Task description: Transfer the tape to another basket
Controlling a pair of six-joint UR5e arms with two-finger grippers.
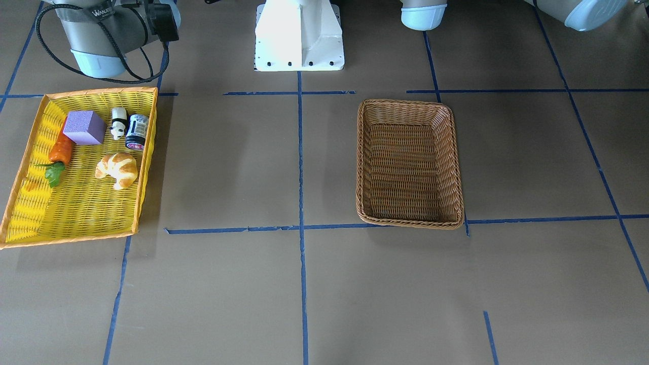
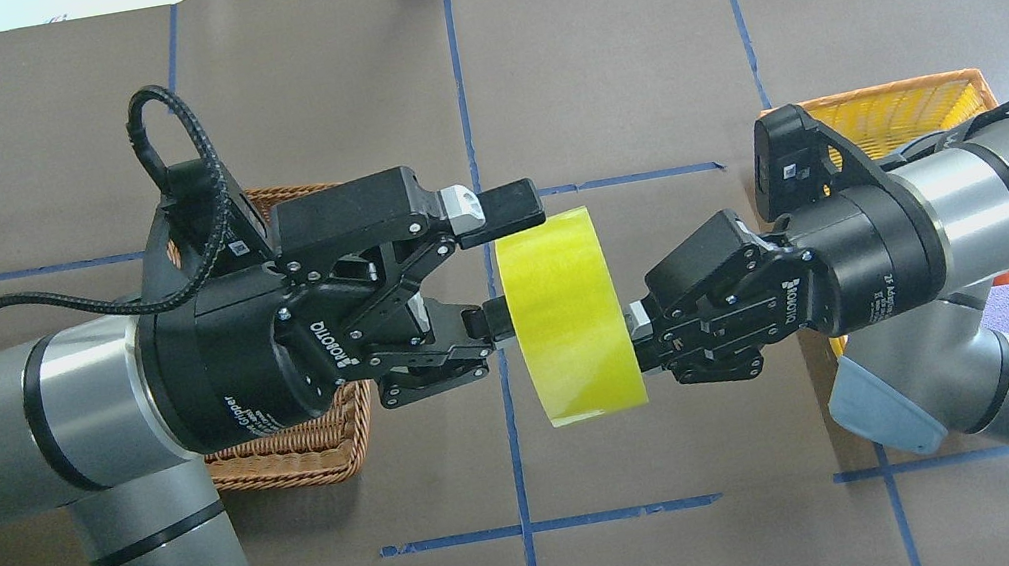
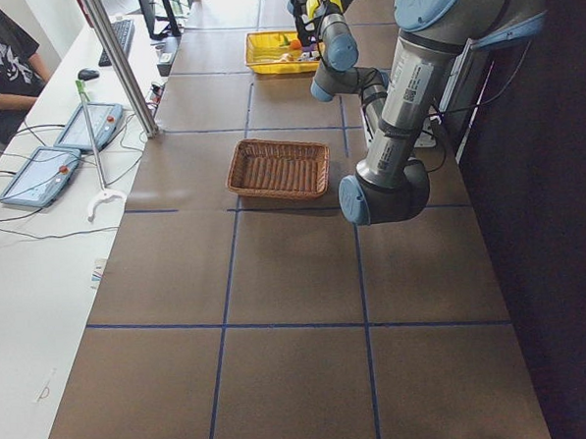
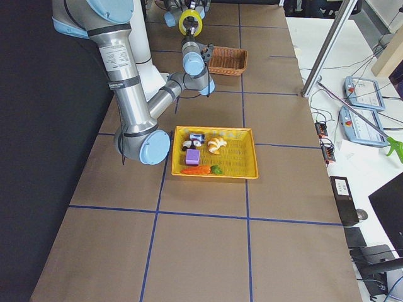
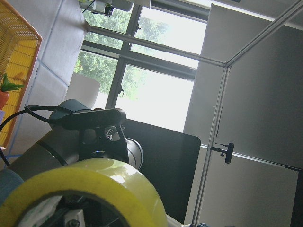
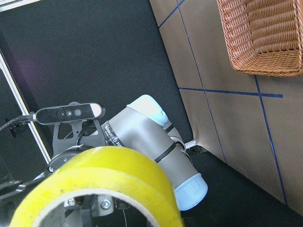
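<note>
While right gripper (image 2: 640,337) is clamping tape (image 2: 565,314) mid-air, left gripper (image 2: 510,264) is straddling its rim, fingers spread. Any early release by right is probably risking a drop onto surface (image 2: 630,50).

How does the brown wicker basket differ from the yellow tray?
The wicker basket is brown and empty; the yellow tray is mesh with an orange rim and holds a purple block, carrot, croissant, panda and jar. The tray looks larger and shallower than the basket. Both are rectangular and sit on the table.
</note>
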